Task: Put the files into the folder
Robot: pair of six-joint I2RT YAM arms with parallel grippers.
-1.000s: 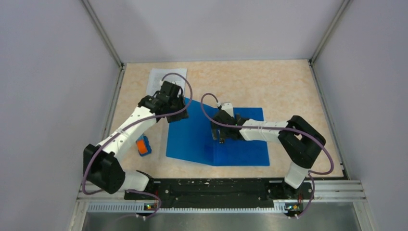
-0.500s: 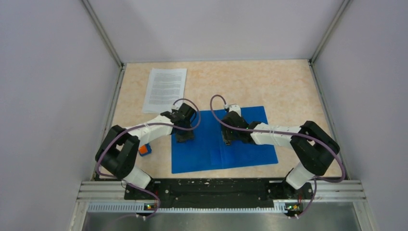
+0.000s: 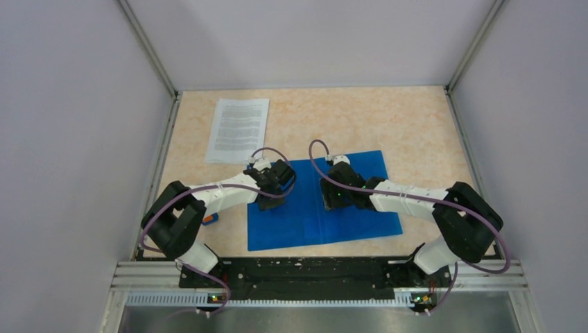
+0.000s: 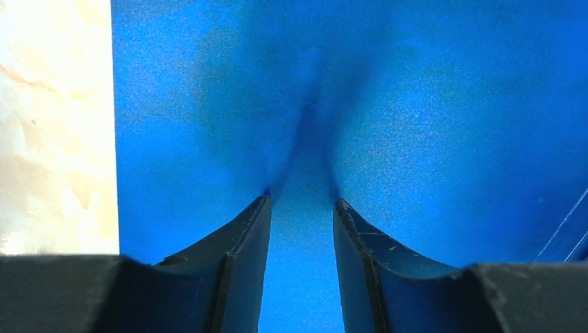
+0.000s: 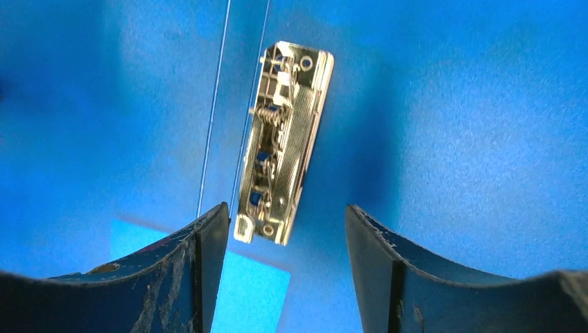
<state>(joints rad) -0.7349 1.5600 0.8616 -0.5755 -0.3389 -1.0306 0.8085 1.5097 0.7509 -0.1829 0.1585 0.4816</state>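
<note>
Both arms hang over the open folder [image 3: 360,215], holding nothing: left fingers [image 4: 243,243] narrowly parted, right fingers [image 5: 211,263] wider above its metal clip [image 5: 281,146]. The files [image 3: 237,129] lie apart on the surface [image 3: 388,118].

The left arm [image 3: 220,195] and right arm [image 3: 408,199] have white shells on the long links and chunky black joints. A purple cable [image 3: 270,148] loops out behind each set of fingers [image 4: 236,253], which are black, curved and scuffed pale along the inner edges.
</note>
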